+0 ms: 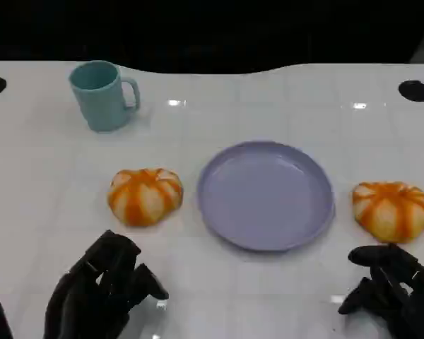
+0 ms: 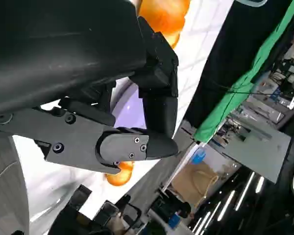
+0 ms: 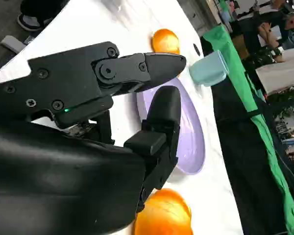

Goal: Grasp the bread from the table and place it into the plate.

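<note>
Both hands sit empty at the near table edge, two bread rolls flanking the plate.

The left hand [image 1: 102, 289] and right hand [image 1: 392, 289] hold nothing, fingers loosely apart. Beyond them, one orange-striped bread roll [image 1: 145, 195] lies left of the lavender plate [image 1: 266, 195], another roll [image 1: 391, 210] right of it. A teal mug [image 1: 102, 94] stands farthest back.

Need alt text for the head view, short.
Empty round lilac plate mid-table, an orange-and-white striped bread roll on either side: left roll, right roll. Both black hands, left hand and right hand, sit near, holding nothing. Teal mug far left.
</note>
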`<state>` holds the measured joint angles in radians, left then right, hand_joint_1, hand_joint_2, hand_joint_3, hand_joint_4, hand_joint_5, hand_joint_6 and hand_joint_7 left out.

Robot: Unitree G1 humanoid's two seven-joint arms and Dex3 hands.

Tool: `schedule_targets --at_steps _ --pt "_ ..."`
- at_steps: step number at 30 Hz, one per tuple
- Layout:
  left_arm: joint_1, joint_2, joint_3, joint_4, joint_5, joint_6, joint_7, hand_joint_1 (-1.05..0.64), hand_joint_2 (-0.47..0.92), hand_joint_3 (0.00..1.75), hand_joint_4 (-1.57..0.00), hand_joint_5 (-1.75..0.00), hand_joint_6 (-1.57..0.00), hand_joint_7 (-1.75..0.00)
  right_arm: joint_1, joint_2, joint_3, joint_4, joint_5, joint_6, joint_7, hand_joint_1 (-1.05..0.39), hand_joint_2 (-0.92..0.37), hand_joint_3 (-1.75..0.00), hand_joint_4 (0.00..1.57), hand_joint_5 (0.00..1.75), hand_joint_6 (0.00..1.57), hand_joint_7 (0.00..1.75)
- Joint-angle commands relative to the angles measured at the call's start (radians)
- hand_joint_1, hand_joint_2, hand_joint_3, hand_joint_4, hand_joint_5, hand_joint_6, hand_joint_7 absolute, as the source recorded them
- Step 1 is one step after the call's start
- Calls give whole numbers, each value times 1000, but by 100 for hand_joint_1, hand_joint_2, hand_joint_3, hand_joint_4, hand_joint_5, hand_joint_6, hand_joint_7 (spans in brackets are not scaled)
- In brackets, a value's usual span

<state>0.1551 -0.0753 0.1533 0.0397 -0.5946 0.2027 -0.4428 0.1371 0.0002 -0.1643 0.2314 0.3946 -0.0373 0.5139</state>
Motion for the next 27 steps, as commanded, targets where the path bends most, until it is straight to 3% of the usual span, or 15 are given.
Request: schedule_targets --at_steps 1,22,27 --pt "7 8 8 -3 3 -7 0 -52 92 34 -65 -175 -48 -156 5 -16 -4 -12 2 -1 -5 -69 -92 -23 67 148 68 108" --pt "9 6 7 -6 7 -22 -5 -51 92 35 -65 -175 -50 -156 12 -13 2 -31 9 17 -21 -70 -92 -23 67 149 69 111" --pt "7 26 -14 20 90 -139 -38 -52 92 35 -64 -175 -48 -155 11 -14 5 -28 2 9 -20 -70 -92 -23 67 149 68 110"
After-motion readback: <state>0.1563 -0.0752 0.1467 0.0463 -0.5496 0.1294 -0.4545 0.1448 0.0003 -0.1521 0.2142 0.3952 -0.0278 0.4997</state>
